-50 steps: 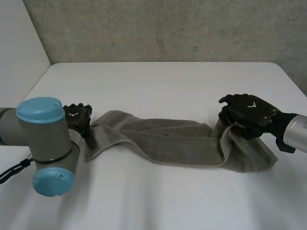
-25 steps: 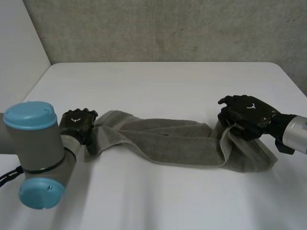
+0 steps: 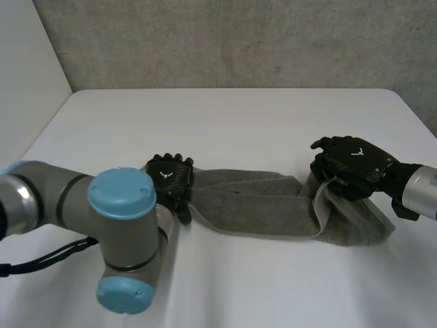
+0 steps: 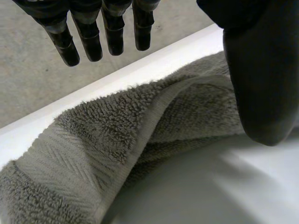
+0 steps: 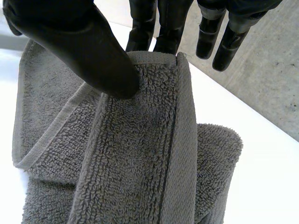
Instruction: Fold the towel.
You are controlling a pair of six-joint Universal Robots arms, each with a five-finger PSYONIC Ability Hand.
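My right robot hand (image 3: pixel 351 164) pinches one end of the towel (image 3: pixel 259 201), which runs lengthwise to my left robot hand (image 3: pixel 169 179), fingers apart, at the other end.

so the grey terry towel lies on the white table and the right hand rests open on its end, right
Not open: the right hand pinches the hemmed end of the grey terry towel between thumb and fingers, as the right wrist view shows.
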